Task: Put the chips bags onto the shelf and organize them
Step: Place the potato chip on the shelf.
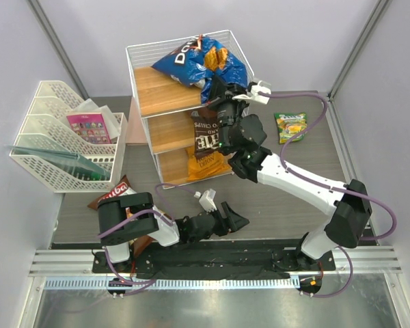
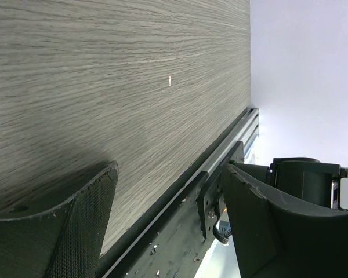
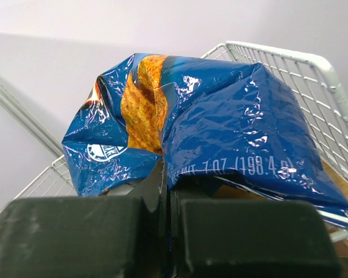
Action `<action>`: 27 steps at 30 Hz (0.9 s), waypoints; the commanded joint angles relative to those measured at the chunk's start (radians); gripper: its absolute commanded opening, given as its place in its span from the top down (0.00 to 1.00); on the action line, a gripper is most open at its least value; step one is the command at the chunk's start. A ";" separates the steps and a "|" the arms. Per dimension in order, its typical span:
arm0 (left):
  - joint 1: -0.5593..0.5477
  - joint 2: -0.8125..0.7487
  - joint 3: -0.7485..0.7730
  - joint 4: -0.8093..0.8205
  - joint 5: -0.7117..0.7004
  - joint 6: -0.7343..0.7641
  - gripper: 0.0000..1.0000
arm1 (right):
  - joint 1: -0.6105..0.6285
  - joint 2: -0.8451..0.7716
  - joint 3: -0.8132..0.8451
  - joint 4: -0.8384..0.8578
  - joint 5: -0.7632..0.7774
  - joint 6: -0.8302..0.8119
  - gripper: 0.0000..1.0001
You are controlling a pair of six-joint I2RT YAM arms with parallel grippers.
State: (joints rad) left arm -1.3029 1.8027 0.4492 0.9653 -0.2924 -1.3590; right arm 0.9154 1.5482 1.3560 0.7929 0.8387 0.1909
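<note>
Pinching Doritos bag [image 3: 232, 133] at shelf [image 3: 278, 53] rim: right end effector [image 3: 167, 191]; left end effector [image 2: 168, 220] spread

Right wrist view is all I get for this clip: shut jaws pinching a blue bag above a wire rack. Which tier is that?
Observer: The top tier; the blue Doritos bag lies on the shelf's top board, the right gripper shut on its near edge.
Operator: Anything on the lower tiers?
Observer: A dark brown bag on the middle one, an orange bag on the bottom.
Operator: Any bags on the table?
Observer: Two: a green-yellow bag right of the shelf, a red-lettered bag by the left arm's base.
</note>
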 commanded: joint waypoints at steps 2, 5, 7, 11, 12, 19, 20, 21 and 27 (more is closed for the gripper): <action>-0.010 0.087 -0.046 -0.387 0.056 0.051 0.24 | -0.027 -0.028 -0.023 -0.192 -0.033 0.078 0.89; -0.010 0.093 -0.035 -0.392 0.059 0.054 0.24 | -0.024 -0.060 -0.072 -0.187 -0.062 0.090 0.77; -0.010 0.099 -0.030 -0.393 0.061 0.058 0.24 | -0.015 -0.076 -0.095 -0.185 -0.070 0.085 0.70; -0.010 0.107 -0.012 -0.407 0.064 0.063 0.24 | 0.026 -0.102 -0.104 -0.198 -0.082 0.032 0.34; -0.010 0.109 -0.010 -0.408 0.067 0.064 0.24 | 0.033 -0.114 -0.101 -0.214 -0.092 0.024 0.32; -0.010 0.109 0.013 -0.433 0.068 0.077 0.24 | 0.068 -0.195 -0.109 -0.317 -0.087 0.018 0.25; -0.010 0.109 0.016 -0.436 0.068 0.078 0.24 | 0.071 -0.206 -0.115 -0.325 -0.070 0.015 0.25; -0.010 0.107 0.017 -0.436 0.070 0.078 0.24 | 0.073 -0.217 -0.132 -0.339 -0.060 0.012 0.25; -0.010 0.072 0.017 -0.468 0.050 0.092 0.25 | 0.073 -0.332 -0.213 -0.411 -0.029 0.001 0.20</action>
State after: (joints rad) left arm -1.3033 1.8229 0.5232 0.9039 -0.2592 -1.3491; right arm 0.9874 1.2812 1.1889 0.4950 0.7563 0.2111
